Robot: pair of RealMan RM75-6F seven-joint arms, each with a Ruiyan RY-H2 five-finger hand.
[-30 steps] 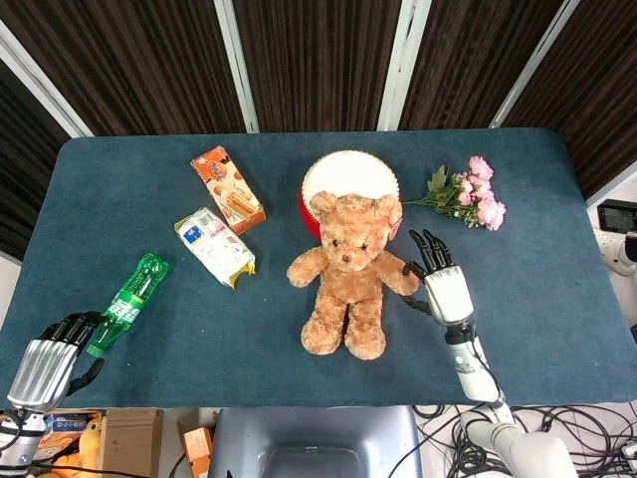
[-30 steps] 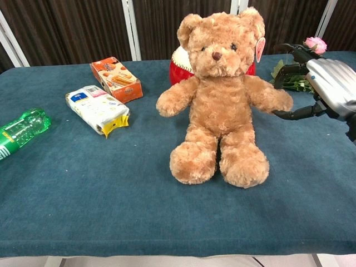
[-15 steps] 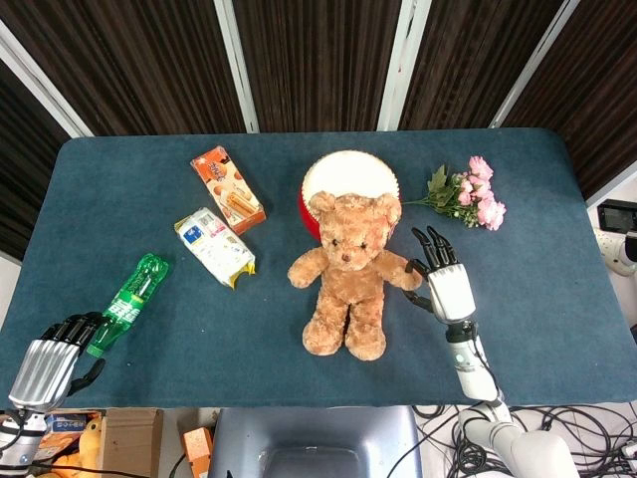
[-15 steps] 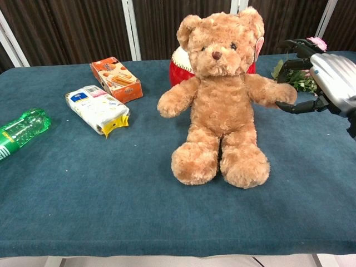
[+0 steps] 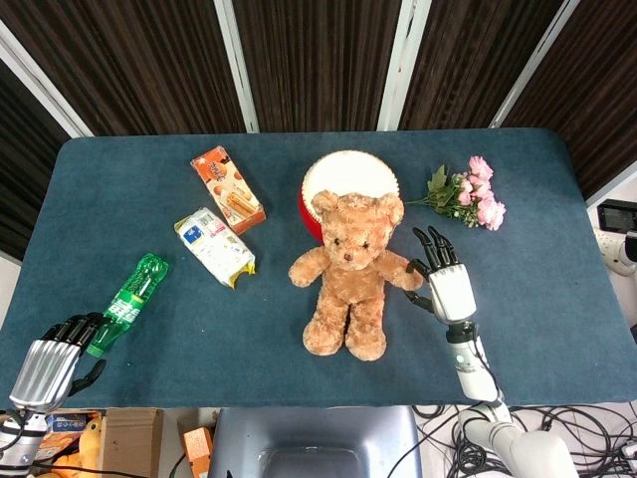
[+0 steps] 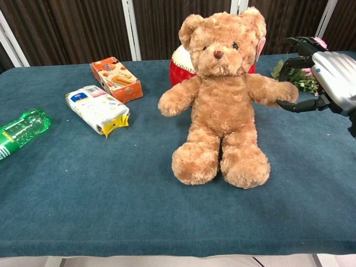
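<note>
Brown plush teddy bear (image 5: 346, 279), centre of the head view, seated upright on the blue table cloth (image 5: 557, 299); its back is close to or leaning on a red drum with a cream top (image 5: 348, 179) just behind it.

Right hand (image 5: 445, 279): right of centre in the head view, right edge of the chest view. Fingers spread and partly curled around the end of the bear's outstretched arm; in the chest view the thumb lies under the paw and the dark fingertips (image 6: 293, 41) arch above it. The paw is held, but the paw hides the inner side, so a firm grip cannot be confirmed. Nothing is lifted.

Left hand (image 5: 45, 363): lower left corner of the head view, over the table near its edge, fingers curled in with nothing in them. Nearest item is a green plastic bottle (image 5: 127, 303) lying on its side, just beside the fingertips.

Step in hand, as a judgement: holding the bear's paw, the fingers already closed on it. A next move would call for the fingers to keep hold of the soft paw without tipping the bear toward the drum.

Other items: orange snack box (image 5: 227, 188) and white-and-yellow packet (image 5: 214, 246), upper left of centre; pink flower sprig (image 5: 474, 195), upper right, beyond the right hand.
</note>
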